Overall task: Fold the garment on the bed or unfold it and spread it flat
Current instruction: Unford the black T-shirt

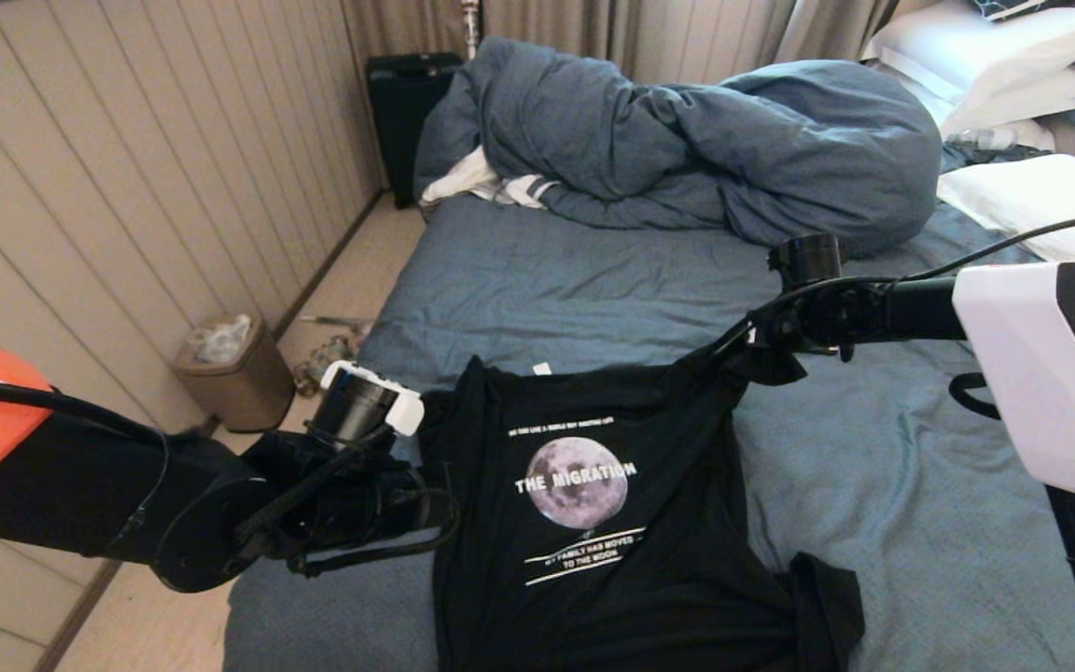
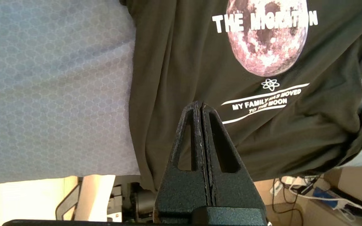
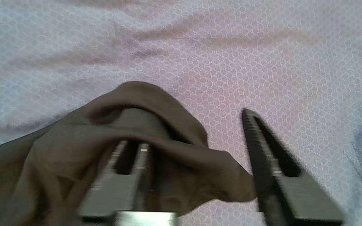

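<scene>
The garment [image 2: 174, 62] is displaying white "THE MIGRATION" lettering across its moon print [image 2: 267, 40], with "MY FAMILY HAS MOVED TO THE MOON" printed below it between two curved white lines.

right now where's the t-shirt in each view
Head: t-shirt lies print up at lower centre of the bed.
Left wrist: fills the upper right, beyond the shut left claw.
Right wrist: only a sleeve, draped over one finger of the right claw.
Shared landmark: the blue-grey sheet.
</scene>
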